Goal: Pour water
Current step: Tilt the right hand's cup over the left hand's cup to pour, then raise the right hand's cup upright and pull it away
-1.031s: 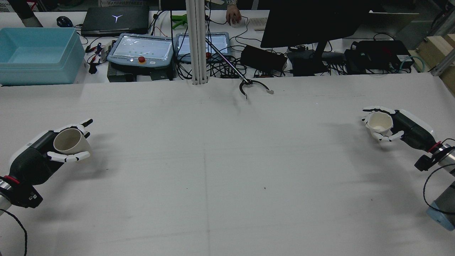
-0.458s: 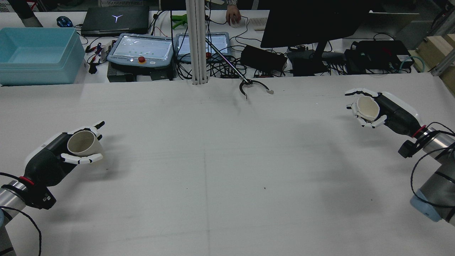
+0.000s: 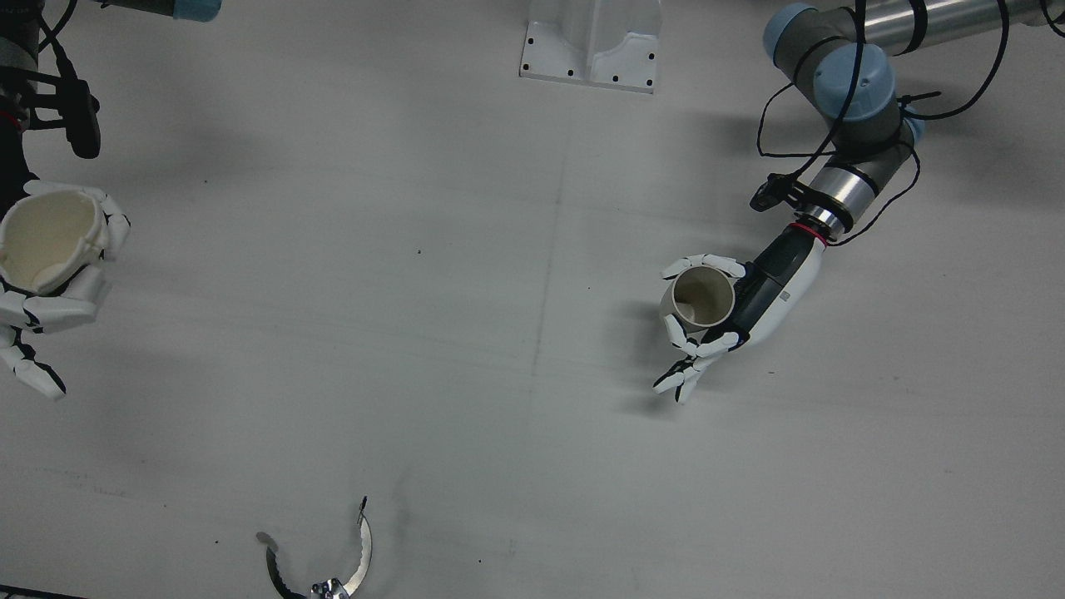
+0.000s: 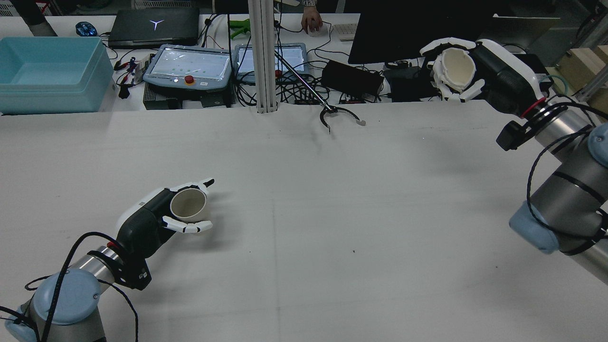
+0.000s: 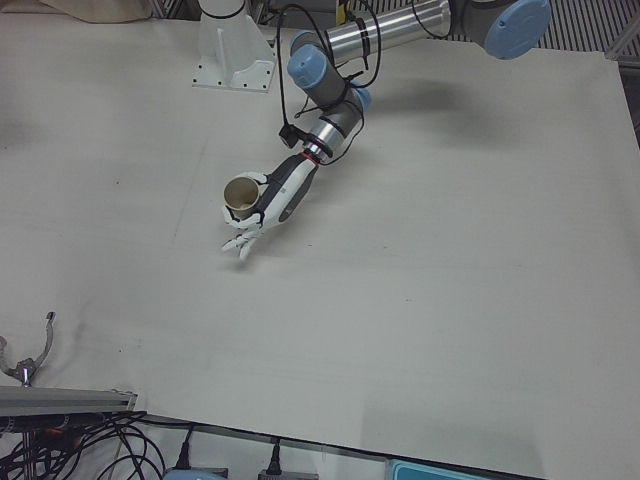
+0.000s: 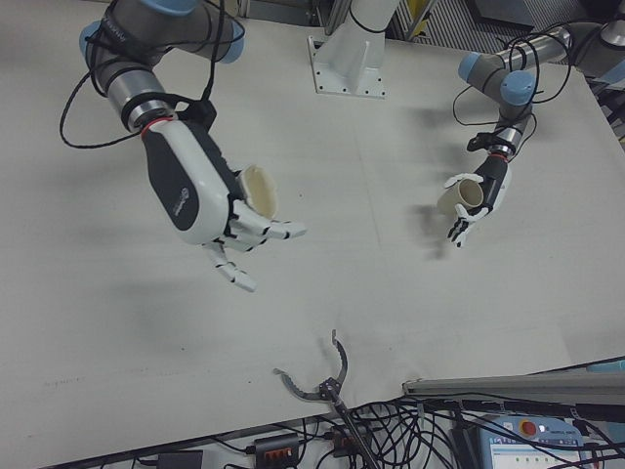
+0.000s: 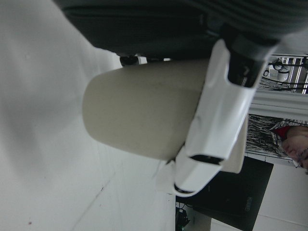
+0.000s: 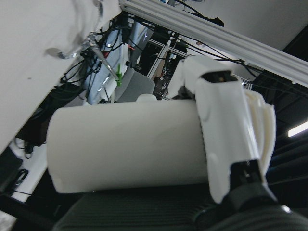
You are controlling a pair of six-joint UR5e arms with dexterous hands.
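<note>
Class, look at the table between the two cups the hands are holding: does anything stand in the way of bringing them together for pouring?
Nothing visible does. The table between the left hand's cup and the right hand's cup is bare.

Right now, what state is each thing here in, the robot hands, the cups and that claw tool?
Left robot hand: shut on the beige cup, low over the table.
Beige cup: upright, mouth up.
Right robot hand: shut on the white cup, raised high.
White cup: upright, mouth up.
Claw tool: lying on the table, jaws open.
</note>
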